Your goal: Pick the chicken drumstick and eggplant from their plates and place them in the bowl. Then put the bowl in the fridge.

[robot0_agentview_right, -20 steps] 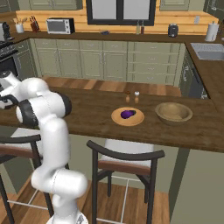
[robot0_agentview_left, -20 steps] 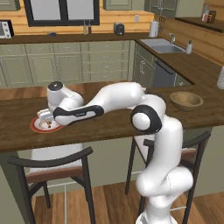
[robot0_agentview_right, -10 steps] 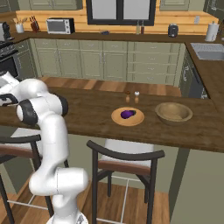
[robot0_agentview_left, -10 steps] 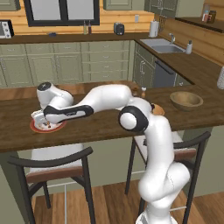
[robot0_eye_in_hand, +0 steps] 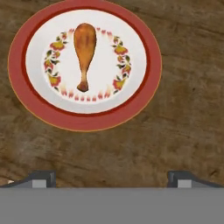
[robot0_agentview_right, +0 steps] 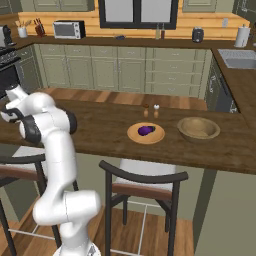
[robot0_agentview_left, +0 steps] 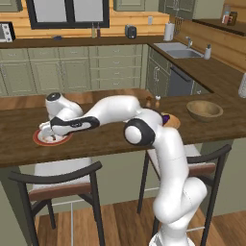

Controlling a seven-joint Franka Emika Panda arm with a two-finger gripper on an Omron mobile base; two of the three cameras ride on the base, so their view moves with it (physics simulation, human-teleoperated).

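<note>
The chicken drumstick [robot0_eye_in_hand: 85,48] lies on the white plate with the orange-red rim [robot0_eye_in_hand: 148,87], bone end toward my gripper [robot0_eye_in_hand: 111,177]. The gripper is open, hovers above the plate's near edge and holds nothing. In the left base view the gripper [robot0_agentview_left: 47,130] hangs over that plate [robot0_agentview_left: 38,140] at the counter's left end. The eggplant [robot0_agentview_right: 145,130] rests on the tan wooden plate [robot0_agentview_right: 134,136] mid-counter. To its right stands the wooden bowl [robot0_agentview_right: 198,128], with nothing in it. The fridge is out of view.
Two small shakers [robot0_agentview_right: 151,110] stand just behind the tan plate. Two bar stools [robot0_agentview_left: 57,180] sit under the counter's front edge. My arm stretches low across the counter from the right toward the red-rimmed plate, passing in front of the tan plate [robot0_agentview_left: 172,120].
The hand has shifted a little left and settled over the red-rimmed plate, and the elbow has swung left. The jaws stayed open. Food and bowl have not moved.
</note>
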